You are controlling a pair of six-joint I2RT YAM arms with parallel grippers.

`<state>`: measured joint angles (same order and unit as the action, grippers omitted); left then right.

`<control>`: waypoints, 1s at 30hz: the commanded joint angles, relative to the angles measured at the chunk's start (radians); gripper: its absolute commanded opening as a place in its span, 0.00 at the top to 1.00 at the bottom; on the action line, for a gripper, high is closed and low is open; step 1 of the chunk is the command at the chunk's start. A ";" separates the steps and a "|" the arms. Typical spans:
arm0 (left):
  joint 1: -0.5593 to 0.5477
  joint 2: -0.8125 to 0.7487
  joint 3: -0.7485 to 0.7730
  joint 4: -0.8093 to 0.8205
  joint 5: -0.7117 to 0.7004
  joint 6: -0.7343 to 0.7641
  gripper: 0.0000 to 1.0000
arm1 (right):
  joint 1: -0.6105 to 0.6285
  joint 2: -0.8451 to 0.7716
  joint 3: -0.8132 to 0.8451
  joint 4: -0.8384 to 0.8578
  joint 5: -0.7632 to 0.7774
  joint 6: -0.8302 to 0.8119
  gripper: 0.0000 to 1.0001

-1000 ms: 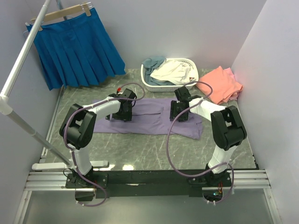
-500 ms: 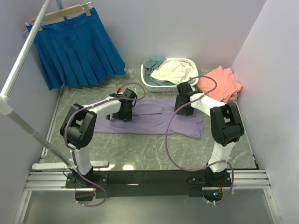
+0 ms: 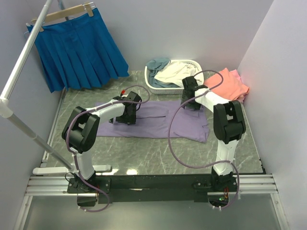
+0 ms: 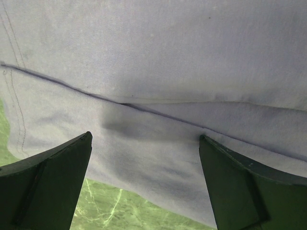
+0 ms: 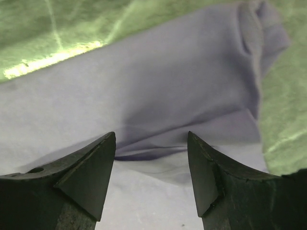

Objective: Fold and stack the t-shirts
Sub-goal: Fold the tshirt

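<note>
Left tool (image 3: pixel 127 114), overhead view: jaws spread with nothing gripped, set low over the left part of the lavender t-shirt (image 3: pixel 158 122). The shirt lies flat as a long band across the green marbled worktop (image 3: pixel 144 153). The right tool (image 3: pixel 190 99) stands at the shirt's far right edge, near a white lattice basket (image 3: pixel 152 86). The basket holds a cream t-shirt (image 3: pixel 175 74) and a grey-blue t-shirt (image 3: pixel 157 64). Coral-pink t-shirts (image 3: pixel 229 86) lie heaped in the far right corner. A pleated blue skirt (image 3: pixel 79 45) hangs from a wooden hanger at far left.

Left wrist view: the left tool (image 4: pixel 144 143) has dark, wedge-shaped fingers (image 4: pixel 53 177) held wide apart above smooth, fine-knit lavender cloth (image 4: pixel 153 57). A stitched hem and a shallow overlapped fold cross the cloth, and worktop (image 4: pixel 110 211) shows at its near edge.

Right wrist view: the right tool (image 5: pixel 151 139) is released, its fingers (image 5: pixel 81 172) apart over softly creased lavender cloth (image 5: pixel 168 86) with a bunched corner; glossy worktop (image 5: pixel 57 24) lies beyond.
</note>
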<state>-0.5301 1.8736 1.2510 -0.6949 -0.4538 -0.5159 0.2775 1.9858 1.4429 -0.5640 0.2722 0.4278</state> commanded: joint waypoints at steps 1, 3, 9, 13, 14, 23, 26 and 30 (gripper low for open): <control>-0.011 0.000 -0.041 -0.028 -0.035 -0.050 0.01 | -0.005 -0.152 -0.054 0.032 0.010 -0.006 0.31; -0.010 -0.033 -0.036 -0.020 -0.077 -0.065 0.01 | -0.001 -0.185 -0.079 0.061 -0.059 -0.018 0.30; 0.013 -0.073 0.093 0.011 -0.120 -0.088 0.00 | 0.017 -0.165 -0.095 0.075 -0.200 -0.014 0.29; 0.051 -0.010 0.172 0.058 -0.128 -0.088 0.01 | 0.015 -0.096 -0.099 0.088 -0.226 0.003 0.29; 0.061 0.001 0.177 0.069 -0.117 -0.090 0.01 | 0.017 -0.085 -0.098 0.093 -0.238 0.005 0.29; 0.082 0.078 0.012 0.117 -0.010 -0.148 0.00 | 0.017 0.014 -0.052 0.052 -0.257 0.000 0.28; 0.052 0.032 -0.129 0.150 0.068 -0.188 0.01 | 0.017 0.059 0.006 0.018 -0.263 -0.018 0.28; -0.036 -0.031 -0.255 0.150 0.162 -0.266 0.01 | 0.026 0.154 0.111 -0.037 -0.269 -0.041 0.28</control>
<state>-0.4797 1.8378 1.1328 -0.4461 -0.4816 -0.7189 0.2909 2.0369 1.4643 -0.5575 0.0246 0.4179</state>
